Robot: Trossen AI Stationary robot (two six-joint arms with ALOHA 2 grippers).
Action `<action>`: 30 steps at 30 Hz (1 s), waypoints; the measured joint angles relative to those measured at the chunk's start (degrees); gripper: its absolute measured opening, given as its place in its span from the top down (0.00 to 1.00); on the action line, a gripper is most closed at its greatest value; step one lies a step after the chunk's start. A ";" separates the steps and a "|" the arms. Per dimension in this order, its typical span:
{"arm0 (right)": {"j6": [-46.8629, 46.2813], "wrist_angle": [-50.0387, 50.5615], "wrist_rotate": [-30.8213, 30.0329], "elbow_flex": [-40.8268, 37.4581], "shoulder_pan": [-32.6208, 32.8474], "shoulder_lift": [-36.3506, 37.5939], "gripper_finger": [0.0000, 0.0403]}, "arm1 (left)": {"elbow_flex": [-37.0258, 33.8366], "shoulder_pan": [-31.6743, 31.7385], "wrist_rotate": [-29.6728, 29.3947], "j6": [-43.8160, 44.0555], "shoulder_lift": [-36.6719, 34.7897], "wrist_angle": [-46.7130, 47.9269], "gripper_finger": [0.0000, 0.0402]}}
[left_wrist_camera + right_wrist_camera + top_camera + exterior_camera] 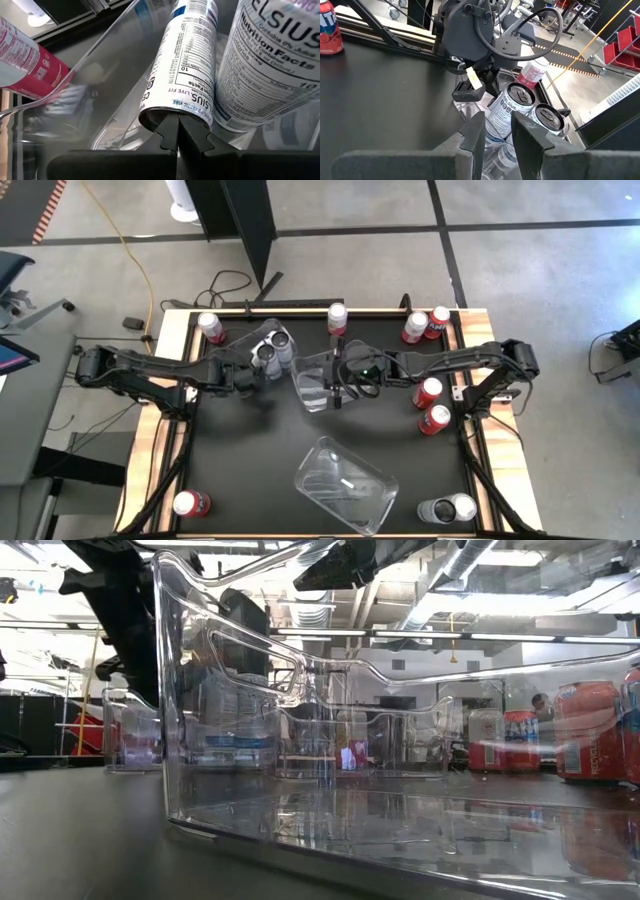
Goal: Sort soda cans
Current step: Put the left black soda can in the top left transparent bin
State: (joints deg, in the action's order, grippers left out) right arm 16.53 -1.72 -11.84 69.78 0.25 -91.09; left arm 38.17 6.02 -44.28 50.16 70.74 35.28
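A black table (250,470) holds three clear plastic bins. The nearest bin (345,485) lies well away from both grippers. The right gripper (336,383) hovers above the middle bin (315,380), fingers partly open with nothing between them. Just beside it, the left gripper (262,370) is closed, its fingertips at the end of a white can (185,70) in the tilted far bin (275,345), next to another white can (270,60). Red soda cans (430,405) stand singly and in pairs along the table edges.
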 joint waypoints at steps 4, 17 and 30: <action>0.00 0.00 0.02 0.00 0.13 0.00 0.72 | 0.00 0.87 -0.27 -2.07 0.00 -2.23 1.00; -0.05 0.02 0.02 0.00 0.11 0.00 0.72 | 0.00 4.39 -0.26 -8.87 0.00 -8.34 1.00; -0.07 0.07 0.02 0.00 0.11 0.00 0.72 | 0.00 8.14 0.86 -16.36 0.00 -15.83 1.00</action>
State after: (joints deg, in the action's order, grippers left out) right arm 16.47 -1.65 -11.81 69.78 0.36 -91.09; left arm 38.17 14.16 -43.42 33.80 70.74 19.45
